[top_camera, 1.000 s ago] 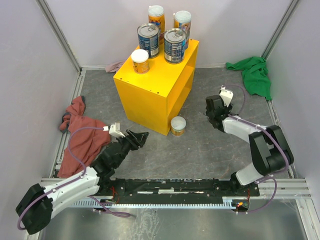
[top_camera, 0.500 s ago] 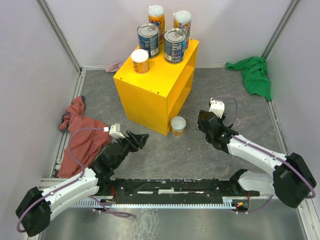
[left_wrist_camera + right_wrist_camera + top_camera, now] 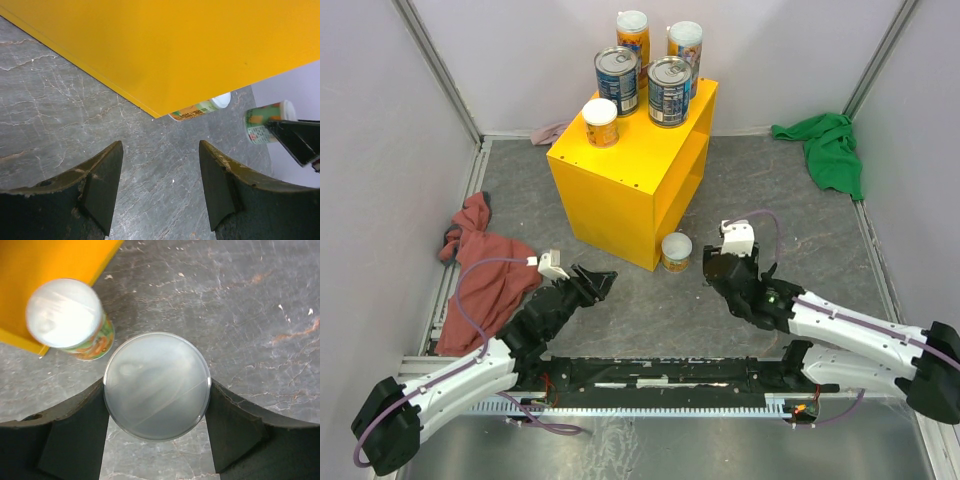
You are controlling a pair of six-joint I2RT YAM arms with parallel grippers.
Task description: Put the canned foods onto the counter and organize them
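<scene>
My left fingers (image 3: 102, 182) hang spread wide and empty, low over the tabletop (image 3: 60, 115), facing the counter (image 3: 620, 195), where five cans (image 3: 618, 80) already stand on top. Moving across: one short can (image 3: 676, 250) waits on the tabletop at the counter's near corner. And here's the shift: my right fingers (image 3: 75, 435) have swung in from the far side, clamped on a white-lidded can (image 3: 156, 385), now just beside that one. Two left to lift, I reckon.
</scene>
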